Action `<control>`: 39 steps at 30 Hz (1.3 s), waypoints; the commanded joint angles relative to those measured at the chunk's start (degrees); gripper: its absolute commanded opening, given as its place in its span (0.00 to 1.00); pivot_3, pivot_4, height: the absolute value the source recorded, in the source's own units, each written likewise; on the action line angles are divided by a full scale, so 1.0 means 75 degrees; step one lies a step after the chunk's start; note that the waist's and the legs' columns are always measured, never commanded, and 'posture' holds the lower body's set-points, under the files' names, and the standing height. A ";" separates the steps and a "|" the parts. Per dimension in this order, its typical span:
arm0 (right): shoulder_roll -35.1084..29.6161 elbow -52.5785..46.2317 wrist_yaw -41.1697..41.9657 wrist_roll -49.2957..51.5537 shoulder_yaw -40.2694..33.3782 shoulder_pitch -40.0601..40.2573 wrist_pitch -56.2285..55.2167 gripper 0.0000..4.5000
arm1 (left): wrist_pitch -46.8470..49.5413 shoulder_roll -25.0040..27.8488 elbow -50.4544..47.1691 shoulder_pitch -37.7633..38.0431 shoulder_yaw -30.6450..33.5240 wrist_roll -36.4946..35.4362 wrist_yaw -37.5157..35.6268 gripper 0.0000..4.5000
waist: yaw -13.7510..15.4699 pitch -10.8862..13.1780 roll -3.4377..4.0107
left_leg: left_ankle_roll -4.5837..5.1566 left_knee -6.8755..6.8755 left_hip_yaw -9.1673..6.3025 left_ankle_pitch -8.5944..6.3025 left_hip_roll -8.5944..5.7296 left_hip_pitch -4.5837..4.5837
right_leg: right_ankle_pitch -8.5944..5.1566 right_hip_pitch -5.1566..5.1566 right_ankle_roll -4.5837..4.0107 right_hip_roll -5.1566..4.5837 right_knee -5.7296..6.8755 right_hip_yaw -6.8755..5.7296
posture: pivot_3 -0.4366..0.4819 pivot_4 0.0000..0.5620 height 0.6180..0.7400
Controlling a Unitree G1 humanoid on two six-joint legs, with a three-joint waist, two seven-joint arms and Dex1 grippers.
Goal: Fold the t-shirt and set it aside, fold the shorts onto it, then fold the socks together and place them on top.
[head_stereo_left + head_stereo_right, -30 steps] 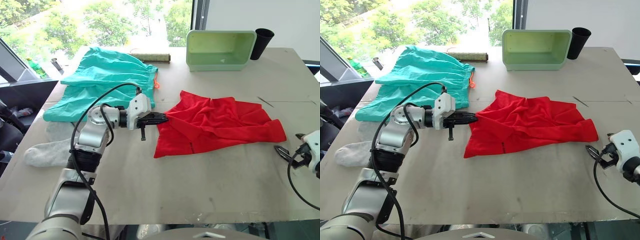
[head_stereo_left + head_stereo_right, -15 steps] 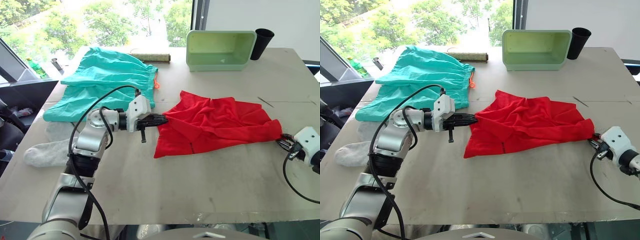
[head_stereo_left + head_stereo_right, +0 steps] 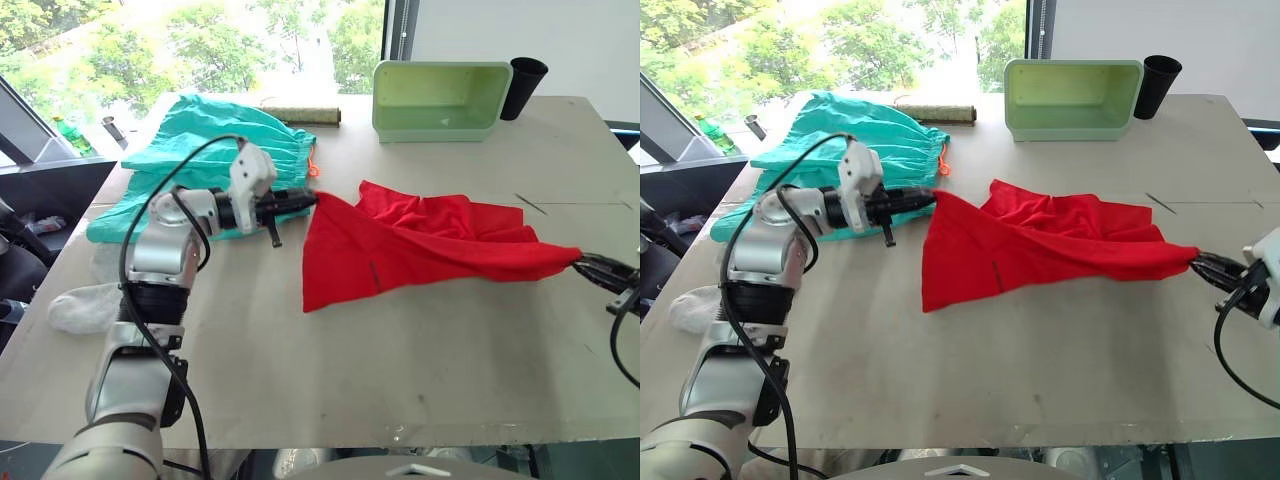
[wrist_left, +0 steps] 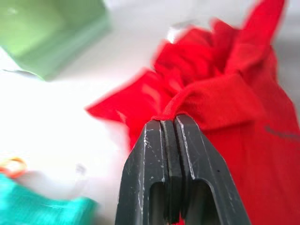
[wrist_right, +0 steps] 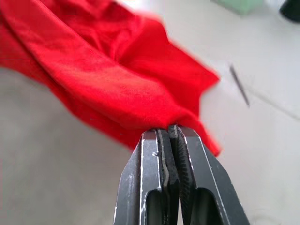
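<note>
**Operator:** Across the middle of the tabletop [image 3: 330, 370] I have the t-shirt [image 3: 420, 245] stretched between both arms. The left gripper [image 3: 308, 198] is clamped on one corner, lifted just off the surface beside the shorts [image 3: 200, 150], and the right gripper [image 3: 583, 264] is pinched on the opposite corner out at the right edge. Both wrist views show the jaws closed flat with a thin fold of red cloth caught between them.

**Second operator:** So what worries you?

**Operator:** The holds look shallow. In the left wrist view only the hem is nipped at the very tips, so if I pull the arms further apart I'd expect the cloth to slide out of one side and drop in a heap.

**Second operator:** And the fabric itself?

**Operator:** Thin and limp, I'd judge. The middle sags onto the tabletop and is bunched, so a fold made now could trap wrinkles or go crooked.

**Second operator:** Anything nearby to snag?

**Operator:** The shorts lie just behind my left gripper, with their orange drawstring [image 3: 314, 165] close to it. Swinging that corner back could drag them. One of the socks [image 3: 85, 305] sits near the left edge, well apart from the shirt, and the green bin [image 3: 440, 95] and black cup [image 3: 524, 85] are at the far edge, out of the way.
</note>
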 commanded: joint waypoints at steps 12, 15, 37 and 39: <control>-0.0563 0.2291 -0.0361 -0.0613 0.2002 -0.4829 0.0666 0.01 | 0.1036 -0.0570 0.3094 -0.2989 0.0597 -0.0417 0.0288 0.00 | -0.0014 0.0024 -0.0038 | 0.0021 0.0016 0.0015 0.0016 -0.0001 -0.0014 | 0.0001 -0.0008 0.0002 0.0009 0.0010 -0.0004 | 0.48 0.27 1.00; -0.0491 0.2921 -0.0268 -0.0983 0.2373 -0.5513 0.0331 0.01 | 0.0670 -0.0620 0.3972 -0.3449 0.0622 -0.0251 0.0220 0.00 | -0.0017 0.0030 -0.0046 | 0.0020 0.0016 0.0023 0.0018 -0.0002 -0.0012 | 0.0000 -0.0008 0.0004 0.0013 0.0010 -0.0002 | 0.48 0.27 1.00; 0.0575 0.8760 -0.1643 -0.2278 0.2145 -1.0965 -0.5387 0.01 | -0.1808 -0.0274 0.7318 -0.8334 0.2958 -0.0306 0.3120 0.00 | -0.0220 0.0127 -0.0091 | -0.0014 -0.0098 0.0061 0.0041 -0.0023 -0.0008 | -0.0001 -0.0056 0.0023 0.0044 0.0003 0.0001 | 0.48 0.27 1.00; 0.0526 0.8060 -0.1051 -0.1938 0.2077 -1.0224 -0.4816 0.01 | -0.1298 -0.0158 0.7142 -0.7957 0.2716 -0.0138 0.2474 0.00 | -0.0230 0.0127 -0.0091 | -0.0011 -0.0039 0.0071 0.0042 -0.0023 -0.0011 | 0.0001 -0.0055 0.0026 0.0042 0.0040 0.0014 | 0.48 0.27 1.00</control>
